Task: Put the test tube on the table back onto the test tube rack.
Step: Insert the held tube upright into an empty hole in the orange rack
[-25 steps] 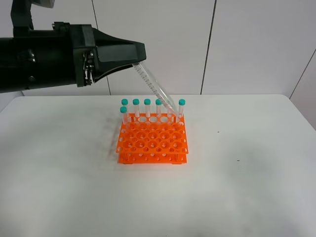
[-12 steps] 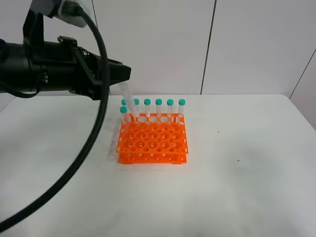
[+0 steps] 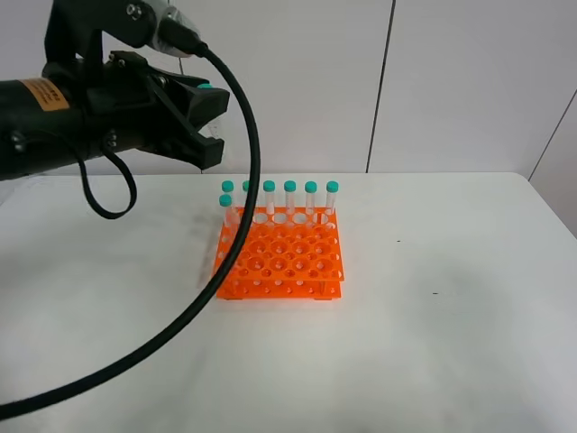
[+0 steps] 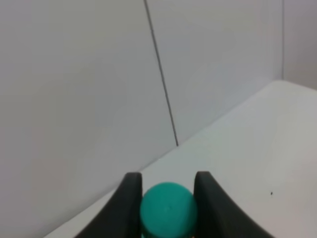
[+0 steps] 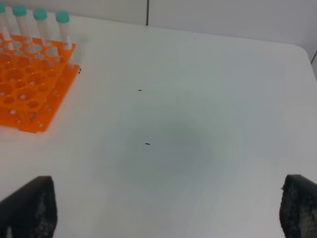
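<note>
My left gripper (image 3: 204,113) is shut on the test tube, whose teal cap (image 4: 168,208) sits clamped between the two dark fingers (image 4: 130,198). In the high view the cap (image 3: 206,87) shows at the gripper's top, above and left of the back left corner of the orange test tube rack (image 3: 279,257); the clear body is mostly hidden. Several matching tubes (image 3: 289,200) stand along the rack's back row. My right gripper (image 5: 166,198) is open and empty, high over the white table (image 5: 198,99), right of the rack (image 5: 29,84).
A black cable (image 3: 236,216) from the left arm hangs in a loop in front of the rack's left side. White wall panels stand behind the table. The right arm is out of the high view.
The left arm has swung left and turned. The held tube went from slanting over the rack's back right to near its back left corner. A cable loop now hangs in view.
</note>
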Controlling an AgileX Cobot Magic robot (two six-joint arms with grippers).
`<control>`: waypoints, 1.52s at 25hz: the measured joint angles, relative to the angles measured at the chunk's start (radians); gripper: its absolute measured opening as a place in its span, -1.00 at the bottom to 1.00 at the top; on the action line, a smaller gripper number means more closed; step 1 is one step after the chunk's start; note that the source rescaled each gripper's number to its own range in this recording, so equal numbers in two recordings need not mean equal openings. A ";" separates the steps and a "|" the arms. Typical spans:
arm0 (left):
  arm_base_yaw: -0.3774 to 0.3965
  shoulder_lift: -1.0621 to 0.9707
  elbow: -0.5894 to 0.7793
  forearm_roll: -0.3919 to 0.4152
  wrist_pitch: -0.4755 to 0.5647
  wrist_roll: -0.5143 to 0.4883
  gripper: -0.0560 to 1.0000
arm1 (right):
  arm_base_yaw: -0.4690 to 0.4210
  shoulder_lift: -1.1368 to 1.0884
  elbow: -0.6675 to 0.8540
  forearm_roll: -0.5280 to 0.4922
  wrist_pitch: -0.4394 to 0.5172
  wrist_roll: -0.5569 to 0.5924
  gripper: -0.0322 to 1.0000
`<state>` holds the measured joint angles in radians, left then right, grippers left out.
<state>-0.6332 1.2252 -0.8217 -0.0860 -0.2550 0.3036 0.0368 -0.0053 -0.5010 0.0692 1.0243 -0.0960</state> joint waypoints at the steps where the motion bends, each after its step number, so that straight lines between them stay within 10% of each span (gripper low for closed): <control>1: 0.000 0.023 0.003 0.010 -0.022 -0.024 -0.88 | 0.000 0.000 0.000 0.001 0.000 0.000 1.00; 17: 0.072 0.421 -0.157 0.033 -0.063 -0.226 -0.88 | 0.000 -0.001 0.000 0.003 0.000 0.000 1.00; 38: 0.132 0.616 -0.159 0.060 -0.238 -0.230 -0.88 | 0.000 -0.001 0.000 0.003 0.000 0.000 1.00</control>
<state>-0.5008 1.8411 -0.9806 -0.0261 -0.4932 0.0736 0.0368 -0.0065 -0.5010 0.0722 1.0243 -0.0960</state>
